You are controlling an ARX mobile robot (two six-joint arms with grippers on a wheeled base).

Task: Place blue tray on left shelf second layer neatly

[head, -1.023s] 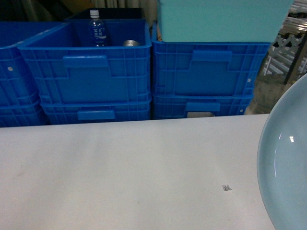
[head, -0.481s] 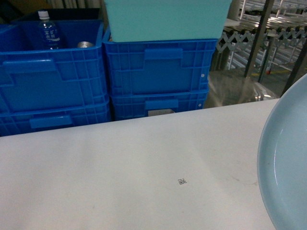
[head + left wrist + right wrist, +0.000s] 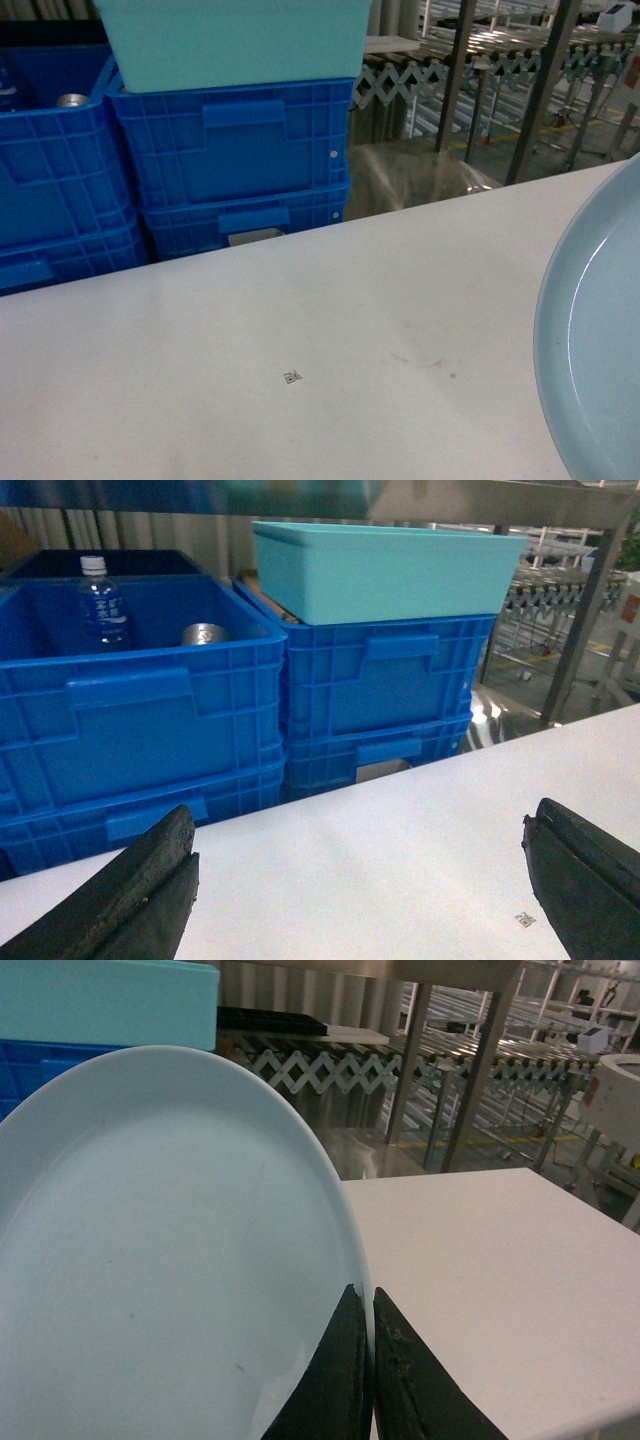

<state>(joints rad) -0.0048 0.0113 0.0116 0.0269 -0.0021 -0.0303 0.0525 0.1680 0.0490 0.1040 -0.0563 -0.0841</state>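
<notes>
Blue crates (image 3: 235, 150) behind white table (image 3: 300, 330).

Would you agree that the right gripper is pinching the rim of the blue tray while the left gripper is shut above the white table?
Not quite: the left gripper is open, its fingers wide apart in the left wrist view. The right gripper does pinch the blue tray by its rim, above the white table.

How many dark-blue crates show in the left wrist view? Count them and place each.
4: two stacked on the left, upper crate over lower crate; two on the right, upper right crate over lower right crate, under the teal box. Others may be hidden.
</notes>
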